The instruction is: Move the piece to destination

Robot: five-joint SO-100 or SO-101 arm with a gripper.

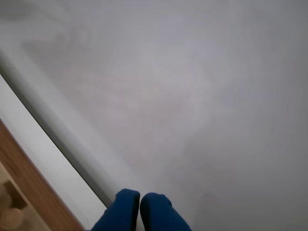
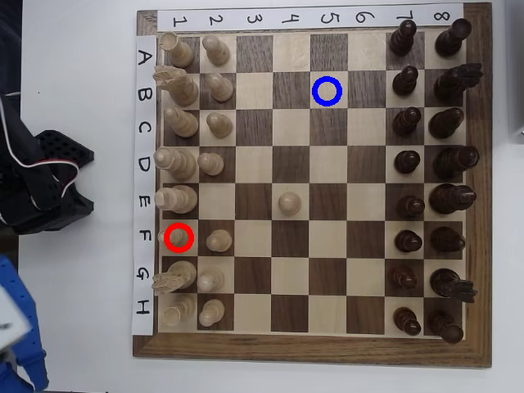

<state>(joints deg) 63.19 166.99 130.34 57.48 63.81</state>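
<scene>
The piece (image 2: 178, 237) is a slim light tan chess piece standing inside a red ring on the board's left column, row F, in the overhead view. The destination is the blue ring (image 2: 327, 91) on a pale square in row B, column 5, with nothing on it. In the wrist view my gripper (image 1: 139, 209) shows as two blue fingertips (image 1: 124, 207) pressed together with nothing between them, over a white surface off the board. A blue part of my arm (image 2: 15, 327) sits at the lower left edge of the overhead view, left of the board.
The chessboard (image 2: 315, 348) holds pale pieces in the two left columns, dark pieces in the two right columns, and one pale pawn (image 2: 288, 202) near the middle. Black arm base and cables (image 2: 41, 180) lie left of the board. The board's edge (image 1: 29, 192) shows in the wrist view.
</scene>
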